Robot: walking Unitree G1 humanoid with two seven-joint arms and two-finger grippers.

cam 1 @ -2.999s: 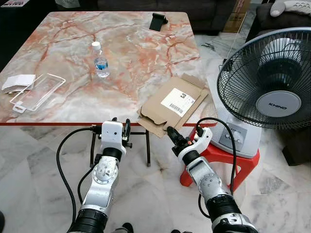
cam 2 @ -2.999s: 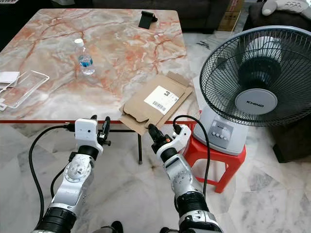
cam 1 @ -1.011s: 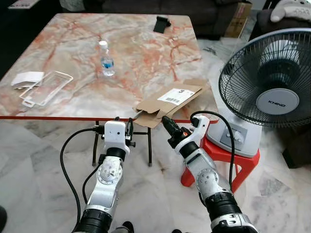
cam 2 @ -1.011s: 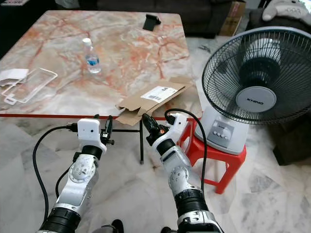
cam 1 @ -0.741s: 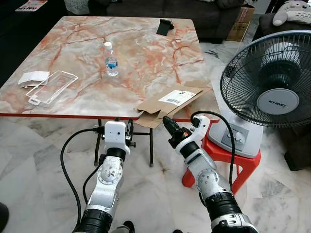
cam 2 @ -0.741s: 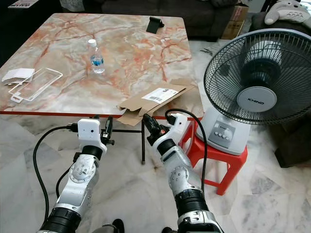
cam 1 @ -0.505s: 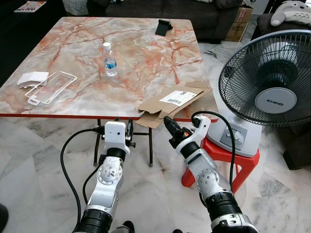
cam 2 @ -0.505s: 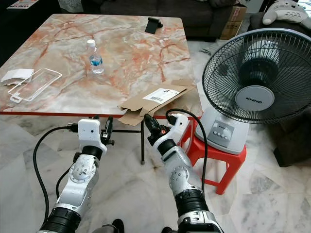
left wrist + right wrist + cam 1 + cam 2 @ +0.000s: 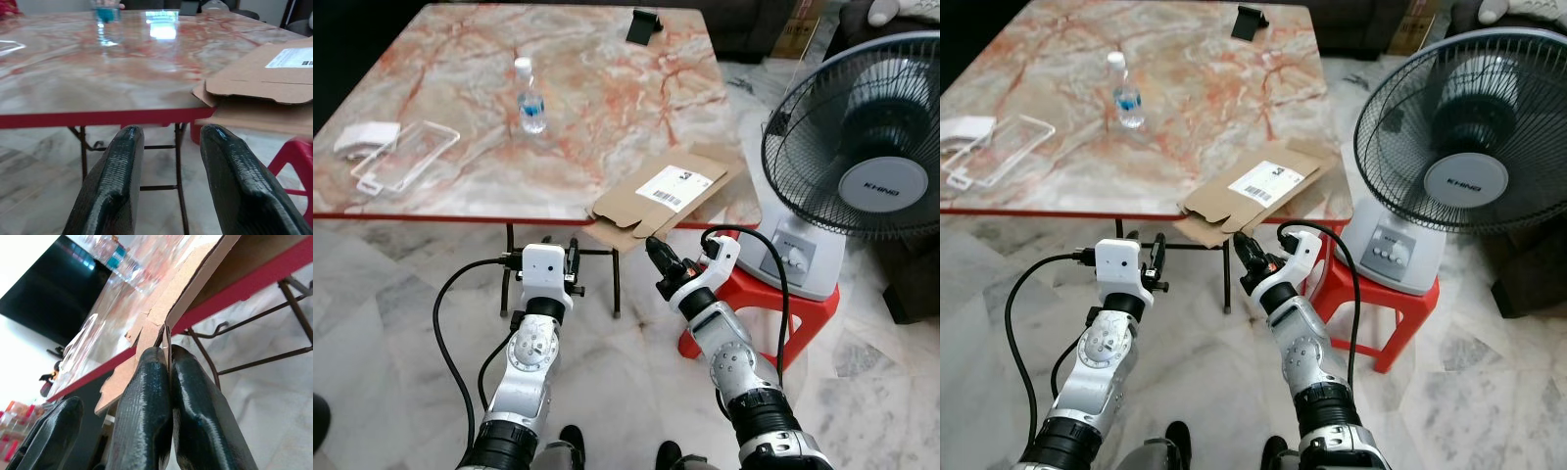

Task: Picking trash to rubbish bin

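Note:
A flattened brown cardboard box (image 9: 666, 194) with a white label lies on the marble table (image 9: 460, 186) and overhangs its near red edge. My right gripper (image 9: 653, 247) is just below that edge, shut on the box's hanging flap (image 9: 195, 279); the thin board is pinched between the black fingers (image 9: 146, 396). My left gripper (image 9: 560, 245) is open with nothing in it, in front of the table edge to the left of the box. Its wrist view looks along the tabletop at the cardboard (image 9: 264, 73).
On the table are a small water bottle (image 9: 530, 98), a clear plastic tray (image 9: 406, 157) beside white paper (image 9: 362, 139), and a black phone stand (image 9: 644, 24). A standing fan (image 9: 876, 176) on a red stool (image 9: 759, 304) is close on the right. Marble floor lies below.
The head camera has tilted down and the whole picture has shifted. The right gripper stays shut on the cardboard flap and the left stays open; the box has tipped and now lies flatter.

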